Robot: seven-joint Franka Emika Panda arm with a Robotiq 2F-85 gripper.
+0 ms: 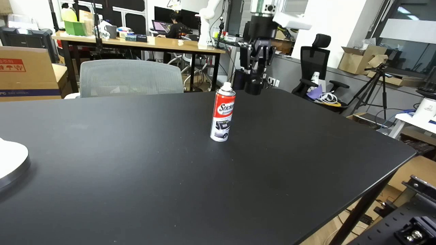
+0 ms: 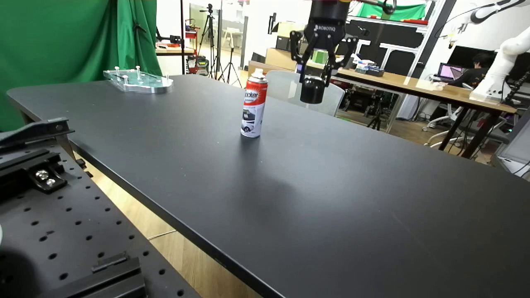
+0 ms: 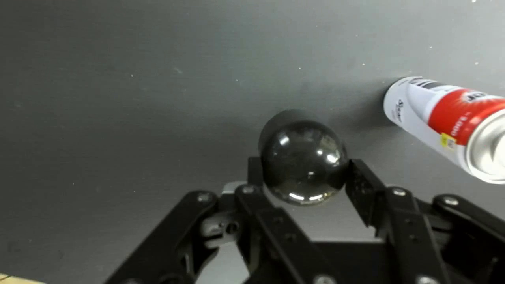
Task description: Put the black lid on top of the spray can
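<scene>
The spray can (image 1: 223, 112) stands upright on the black table, white with a red band and a narrow white nozzle top. It also shows in an exterior view (image 2: 254, 103) and at the right of the wrist view (image 3: 446, 114), its top partly cut off. My gripper (image 2: 315, 78) is shut on the black lid (image 2: 312, 92), a finger on each side. The lid, glossy and domed, also shows in an exterior view (image 1: 254, 85) and between the fingers in the wrist view (image 3: 304, 161). It hangs above the table, beside the can and apart from it, near the height of its top.
The black table (image 1: 153, 177) lies under everything. A clear plate with metal posts (image 2: 140, 82) sits at its far end. A white round object (image 1: 12, 160) is at an edge of an exterior view. A grey mesh chair (image 1: 131, 78) stands behind the table. A perforated black mount (image 2: 91, 231) adjoins it.
</scene>
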